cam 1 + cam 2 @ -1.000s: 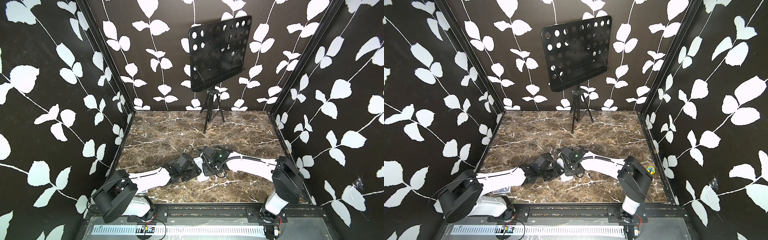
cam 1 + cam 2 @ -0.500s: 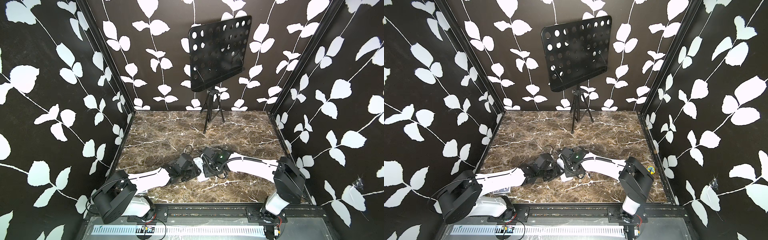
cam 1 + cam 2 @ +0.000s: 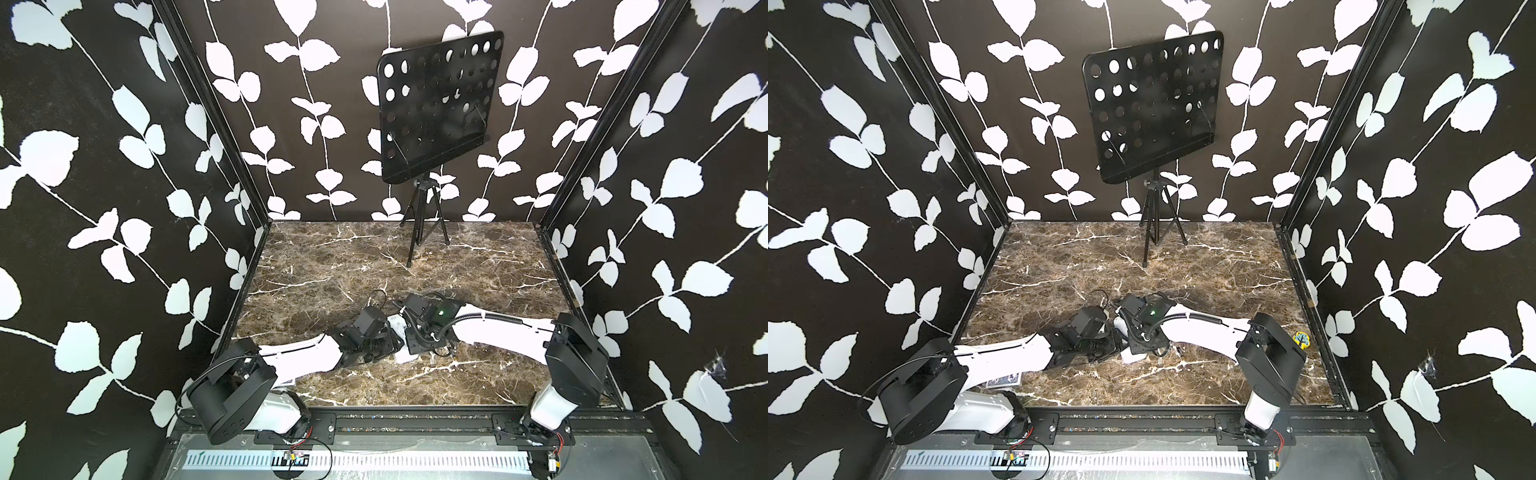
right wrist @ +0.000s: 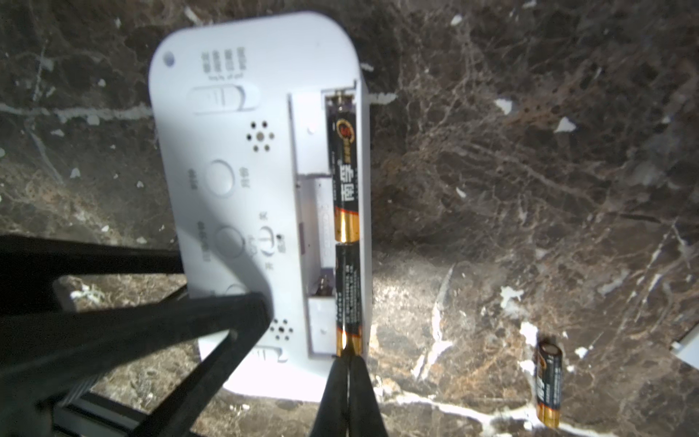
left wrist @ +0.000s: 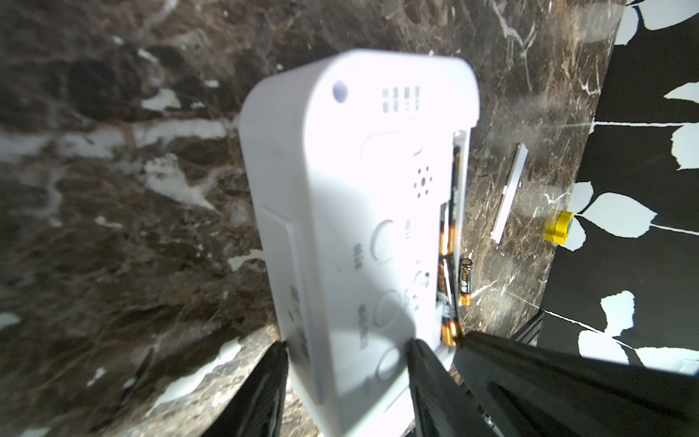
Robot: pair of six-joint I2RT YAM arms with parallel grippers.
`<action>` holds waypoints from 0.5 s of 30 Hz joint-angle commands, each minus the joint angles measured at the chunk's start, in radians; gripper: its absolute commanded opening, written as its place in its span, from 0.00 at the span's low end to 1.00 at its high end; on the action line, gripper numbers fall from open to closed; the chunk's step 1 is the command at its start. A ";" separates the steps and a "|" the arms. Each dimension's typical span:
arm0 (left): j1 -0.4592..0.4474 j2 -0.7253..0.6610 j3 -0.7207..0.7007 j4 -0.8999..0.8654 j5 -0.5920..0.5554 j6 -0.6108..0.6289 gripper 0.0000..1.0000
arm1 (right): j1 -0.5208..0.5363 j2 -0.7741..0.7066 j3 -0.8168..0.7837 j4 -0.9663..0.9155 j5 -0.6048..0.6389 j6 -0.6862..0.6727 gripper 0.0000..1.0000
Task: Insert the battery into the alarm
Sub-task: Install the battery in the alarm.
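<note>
One alarm [image 4: 234, 151], back upward at the tabletop's [image 4: 529, 189] front middle, points its long axis away from both claws. The left claw [image 5: 348, 346] grasps its near end. Of three batteries, the far battery [image 4: 345, 170] and near battery [image 4: 348, 295] lie end to end in its bay. The clenched right claw [image 4: 348, 361] touches the near one, and the third battery [image 4: 548, 382] lies loose.

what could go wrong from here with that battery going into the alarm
1. The right gripper, jaws shut, appears to press on the end of the near battery. It may slip off and let the battery spring back out of the alarm.
2. The left gripper grips only one end of the alarm, so that push could twist or slide it.
</note>
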 commanded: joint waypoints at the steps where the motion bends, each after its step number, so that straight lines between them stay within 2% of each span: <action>1: -0.001 0.032 -0.028 -0.113 -0.009 0.014 0.53 | 0.001 0.083 -0.035 0.031 0.004 0.018 0.03; 8: -0.006 0.022 -0.040 -0.112 -0.009 0.006 0.52 | -0.007 0.104 -0.027 -0.002 0.006 0.026 0.02; 15: -0.006 -0.011 -0.029 -0.147 -0.024 0.010 0.52 | -0.007 -0.024 -0.022 -0.013 0.047 0.025 0.04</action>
